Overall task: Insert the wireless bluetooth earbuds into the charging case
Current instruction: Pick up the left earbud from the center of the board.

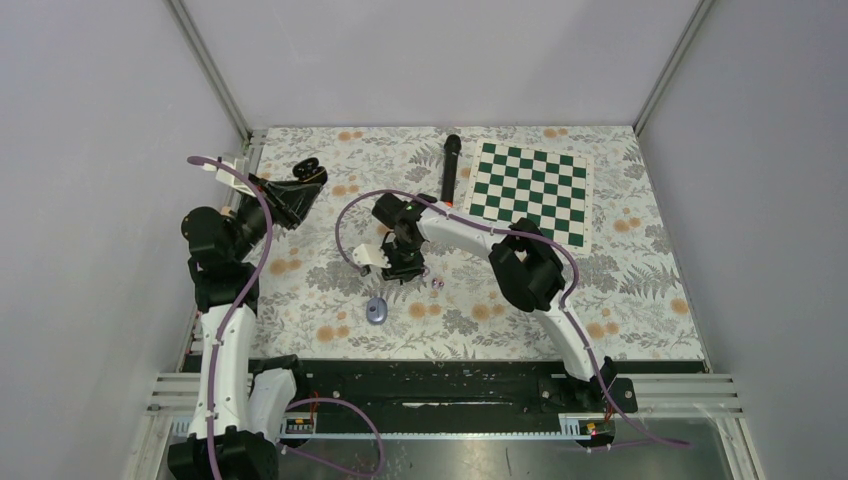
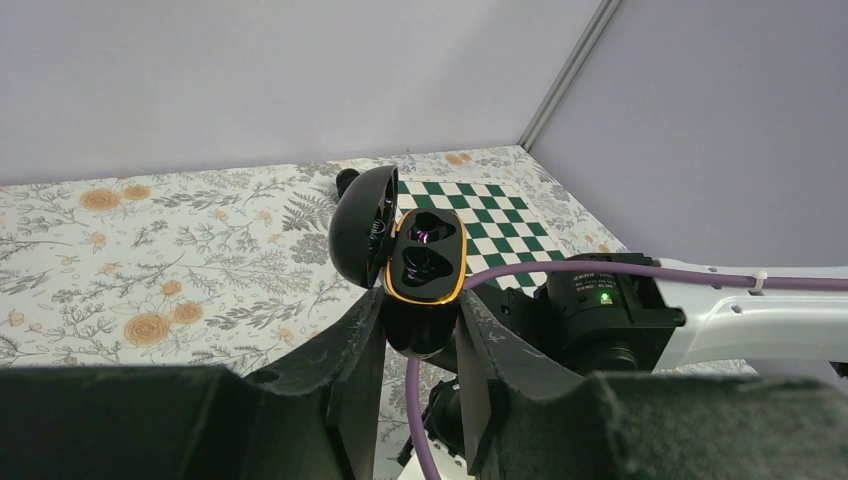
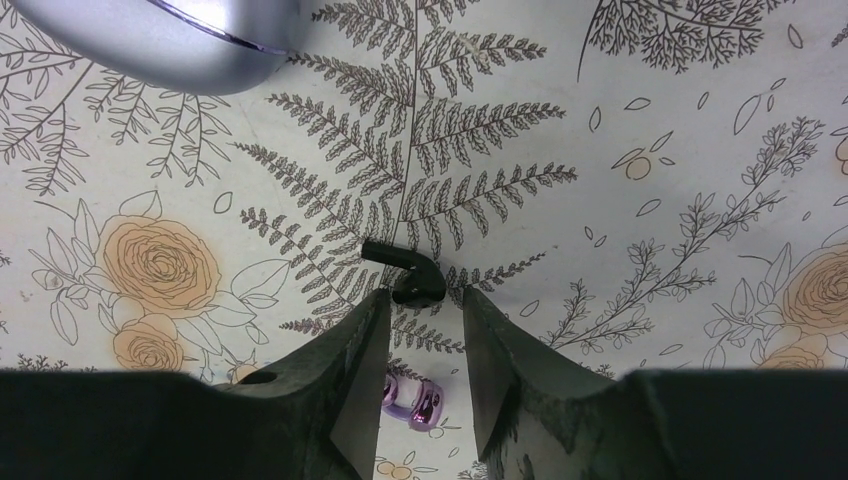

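My left gripper (image 2: 422, 303) is shut on a black charging case (image 2: 425, 262) with a gold rim, held up with its lid (image 2: 360, 225) open. The same gripper (image 1: 298, 190) shows at the far left in the top view. My right gripper (image 3: 425, 293) is open, low over the table, with a small black earbud (image 3: 408, 272) lying between its fingertips. There is a gap on the bud's right side. Two lilac earbuds (image 3: 410, 400) lie on the table behind the tips, and they also show in the top view (image 1: 437, 284) beside the right gripper (image 1: 402, 268).
A closed lilac oval case (image 1: 376, 311) lies on the floral mat near the front, and it also shows at the top left of the right wrist view (image 3: 170, 40). A black microphone (image 1: 451, 165) and a green chessboard (image 1: 530, 190) lie at the back. Grey walls enclose the table.
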Robot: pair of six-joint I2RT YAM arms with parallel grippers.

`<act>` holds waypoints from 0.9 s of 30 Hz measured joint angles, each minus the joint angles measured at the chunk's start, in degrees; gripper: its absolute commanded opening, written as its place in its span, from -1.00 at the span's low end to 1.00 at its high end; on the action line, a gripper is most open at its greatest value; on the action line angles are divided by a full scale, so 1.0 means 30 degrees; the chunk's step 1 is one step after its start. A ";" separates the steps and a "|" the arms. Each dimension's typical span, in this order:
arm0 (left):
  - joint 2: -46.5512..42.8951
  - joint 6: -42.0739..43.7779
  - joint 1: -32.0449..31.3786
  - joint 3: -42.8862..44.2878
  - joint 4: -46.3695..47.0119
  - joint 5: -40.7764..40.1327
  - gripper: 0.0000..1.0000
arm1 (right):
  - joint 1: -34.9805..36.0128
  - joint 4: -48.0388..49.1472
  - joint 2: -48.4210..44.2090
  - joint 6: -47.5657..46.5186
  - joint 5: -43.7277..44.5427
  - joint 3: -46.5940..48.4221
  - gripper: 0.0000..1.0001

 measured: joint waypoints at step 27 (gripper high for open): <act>0.0015 -0.0299 0.0000 -0.0597 0.0714 0.0058 -1.00 | 0.0255 0.0015 0.0022 0.0007 0.0401 0.0044 -0.25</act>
